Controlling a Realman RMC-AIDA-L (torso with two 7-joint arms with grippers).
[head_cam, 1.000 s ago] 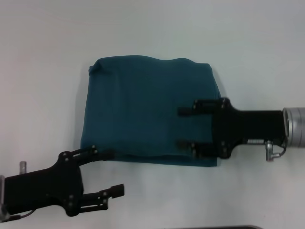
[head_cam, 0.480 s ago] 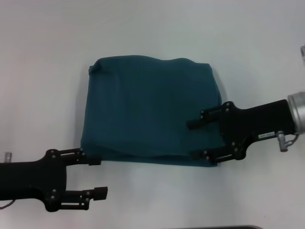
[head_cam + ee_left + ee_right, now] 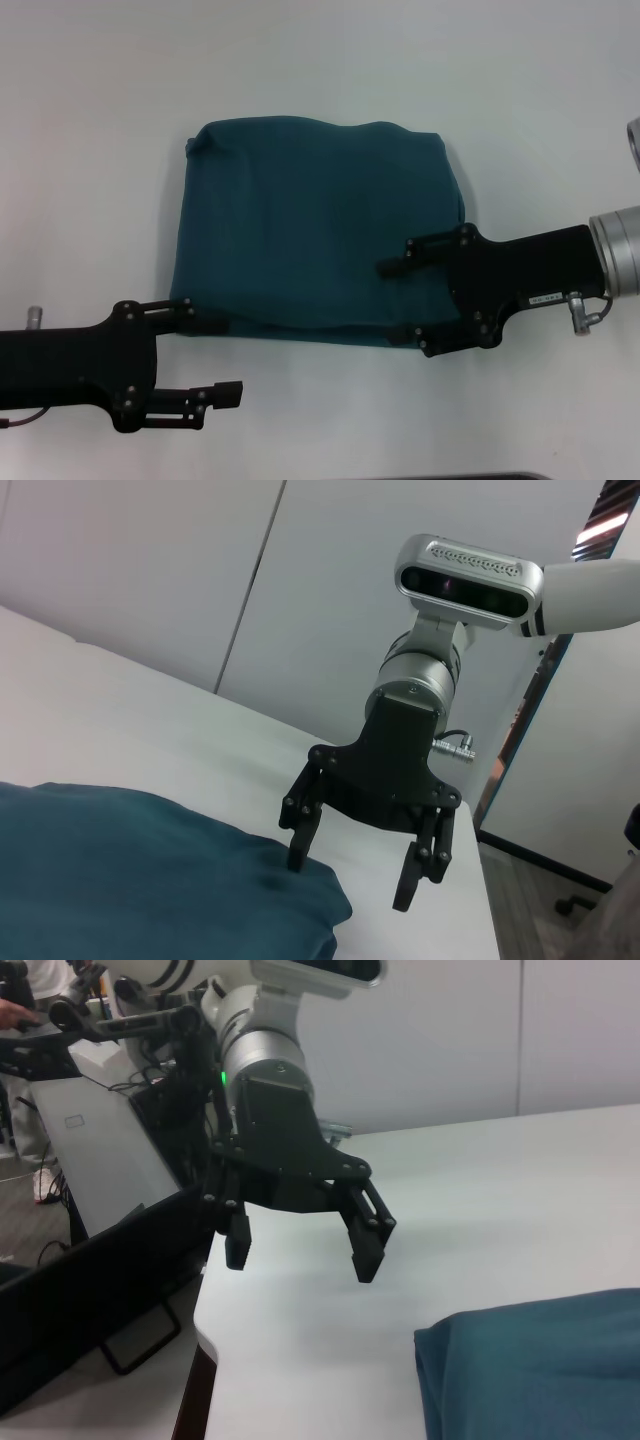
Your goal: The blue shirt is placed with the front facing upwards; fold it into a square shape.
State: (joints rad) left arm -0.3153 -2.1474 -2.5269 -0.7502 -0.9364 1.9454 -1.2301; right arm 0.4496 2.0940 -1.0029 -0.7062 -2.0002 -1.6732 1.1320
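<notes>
Nearest you, the left gripper (image 3: 215, 359) sits at the shirt's near left corner with its fingers spread apart — one fingertip hovers above the hem, the other lies over bare table (image 3: 90, 150), holding nothing. Just beyond, the right gripper (image 3: 400, 303) reaches in over the near right corner, fingers likewise apart and empty; whether they press the cloth, you cannot tell. The blue shirt (image 3: 300, 230) lies flat mid-table, folded into a rough square, plain side up, no lettering showing. Its far edge ripples slightly — the far left corner is a little rumpled.
</notes>
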